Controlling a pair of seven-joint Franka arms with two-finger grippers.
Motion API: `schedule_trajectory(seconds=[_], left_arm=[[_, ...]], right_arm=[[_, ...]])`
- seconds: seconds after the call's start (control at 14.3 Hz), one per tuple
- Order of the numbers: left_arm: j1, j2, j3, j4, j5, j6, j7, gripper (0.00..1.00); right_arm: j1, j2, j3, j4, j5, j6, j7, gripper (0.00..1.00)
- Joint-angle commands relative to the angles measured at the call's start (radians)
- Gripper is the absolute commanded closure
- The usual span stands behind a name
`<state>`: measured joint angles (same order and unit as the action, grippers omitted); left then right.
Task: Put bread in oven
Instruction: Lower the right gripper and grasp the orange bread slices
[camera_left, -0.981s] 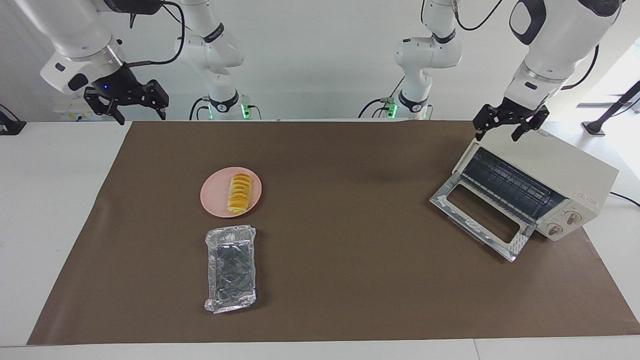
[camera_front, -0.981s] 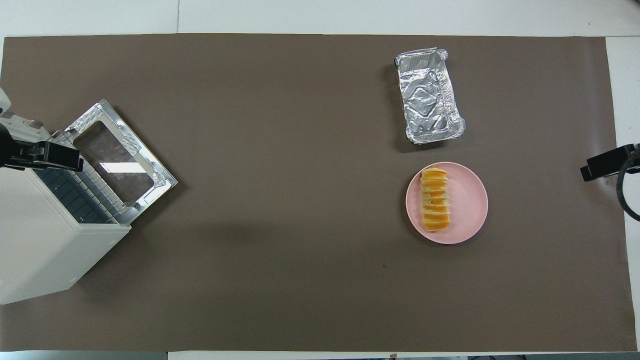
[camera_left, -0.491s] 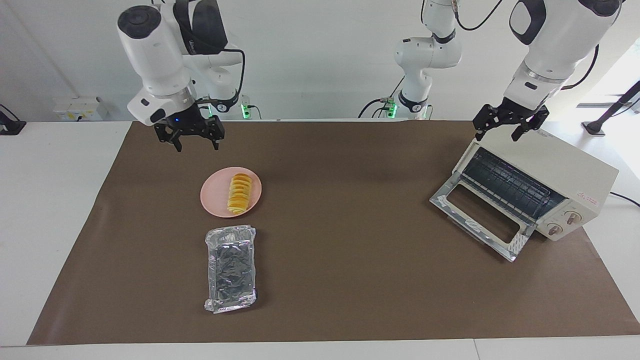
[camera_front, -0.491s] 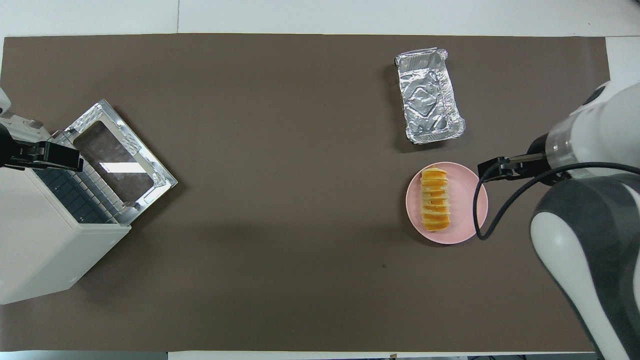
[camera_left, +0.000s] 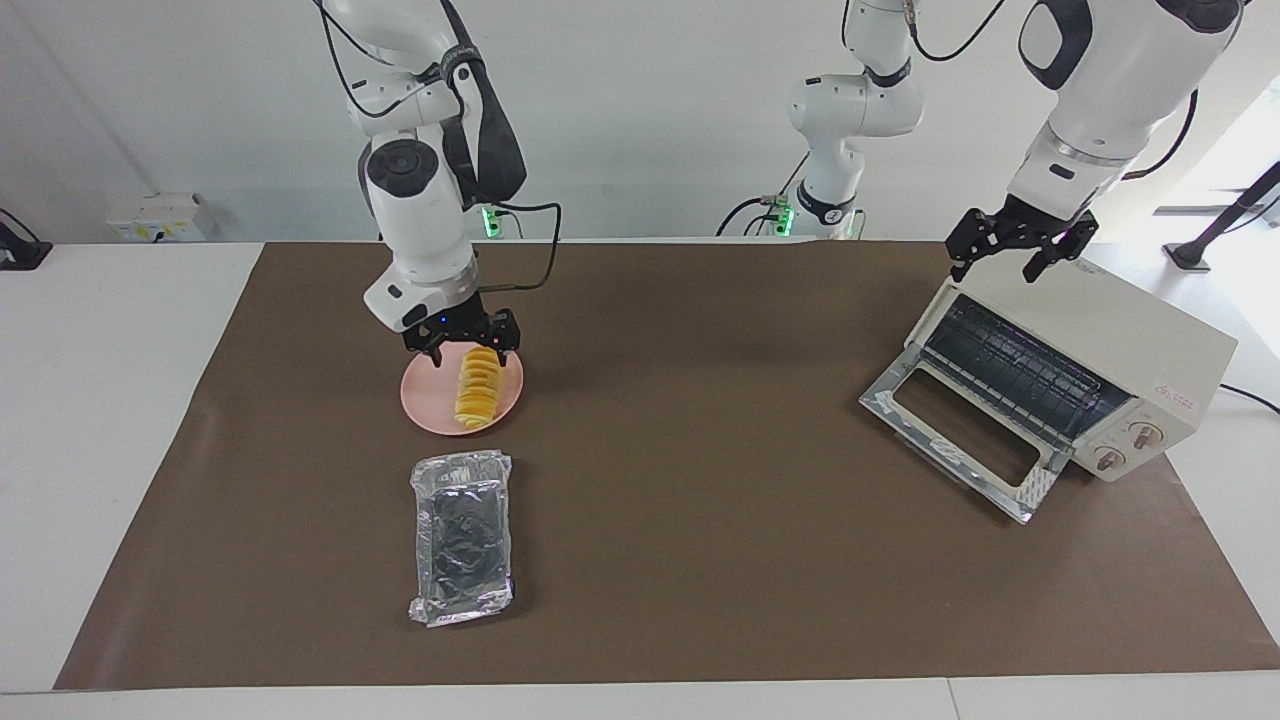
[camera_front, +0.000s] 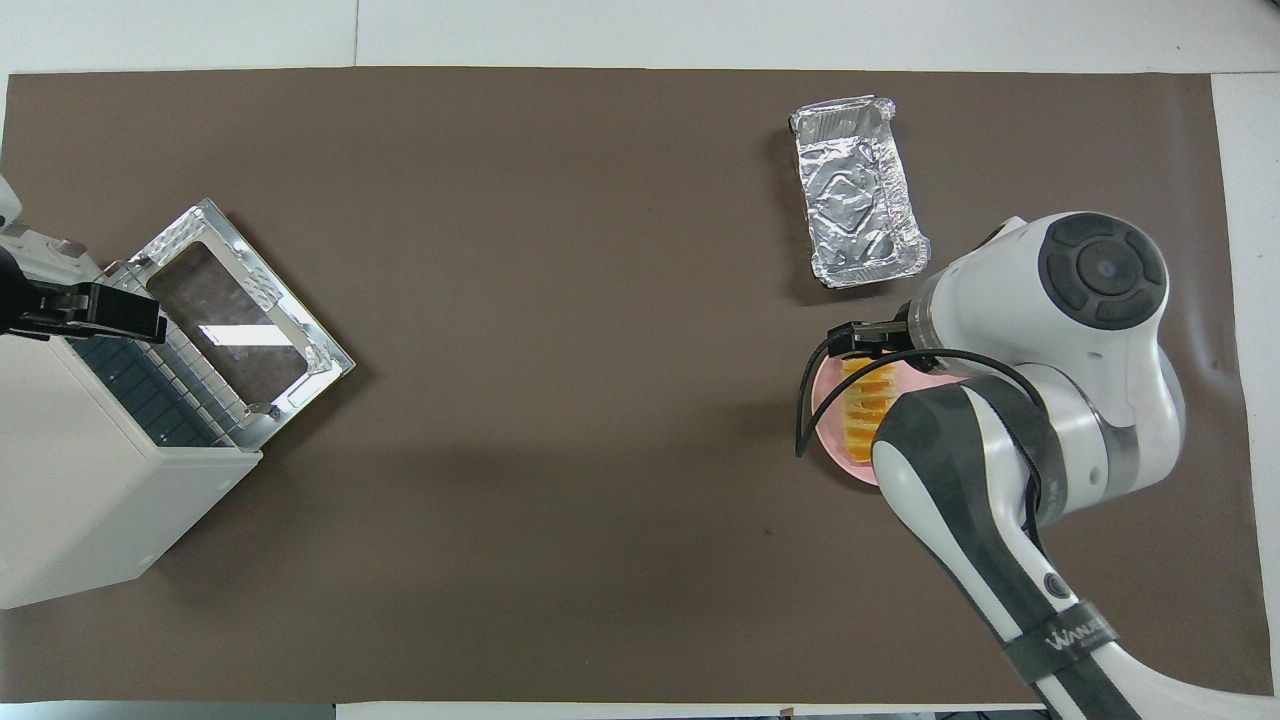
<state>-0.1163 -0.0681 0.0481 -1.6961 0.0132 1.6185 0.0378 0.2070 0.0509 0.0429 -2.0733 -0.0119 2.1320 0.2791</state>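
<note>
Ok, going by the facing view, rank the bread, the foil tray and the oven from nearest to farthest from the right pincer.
1. bread: on the pink plate, directly under the open right pincer.
2. foil tray: beside the plate, farther from the robots.
3. oven: at the left arm's end, door down.

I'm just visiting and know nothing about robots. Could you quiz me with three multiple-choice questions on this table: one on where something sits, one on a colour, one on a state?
1. Where does the ridged golden-yellow bread loaf lie?
A. in the foil tray
B. on the round pink plate
C. inside the oven

2. What colour is the boxy toaster oven?
A. cream-white
B. black
C. red

3. How is the oven's glass door?
A. shut
B. missing
C. dropped open

Answers:
1 B: the loaf rests on the plate, beside the crinkled silver foil tray, with the right gripper over it.
2 A: its casing is cream-white.
3 C: the door hangs down, wire rack exposed.
</note>
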Motion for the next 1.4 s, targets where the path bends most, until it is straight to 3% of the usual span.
schedule_trajectory(seconds=[0.0, 0.21, 1.05, 1.12, 1.26, 1.33], left_arm=[[0.001, -0.019, 0.001, -0.013, -0.009, -0.006, 0.007, 0.00], [0.003, -0.019, 0.001, -0.013, -0.009, -0.006, 0.007, 0.00], [0.001, -0.019, 0.001, -0.013, -0.009, -0.008, 0.007, 0.00], [0.003, -0.019, 0.001, -0.011, -0.009, -0.006, 0.007, 0.00], [0.001, -0.019, 0.001, -0.013, -0.009, -0.006, 0.008, 0.00], [0.001, -0.019, 0.001, -0.013, -0.009, -0.006, 0.007, 0.00]], right_arm=[[-0.017, -0.005, 0.000, -0.073, -0.003, 0.071, 0.006, 0.00], [-0.038, -0.002, 0.000, -0.209, -0.003, 0.251, 0.006, 0.00], [-0.026, -0.003, 0.000, -0.298, -0.006, 0.298, -0.009, 0.03], [-0.026, -0.003, 0.000, -0.304, -0.006, 0.313, -0.009, 0.23], [-0.026, -0.002, 0.000, -0.306, -0.006, 0.324, -0.006, 0.77], [-0.026, 0.000, 0.000, -0.304, -0.006, 0.327, -0.005, 1.00]])
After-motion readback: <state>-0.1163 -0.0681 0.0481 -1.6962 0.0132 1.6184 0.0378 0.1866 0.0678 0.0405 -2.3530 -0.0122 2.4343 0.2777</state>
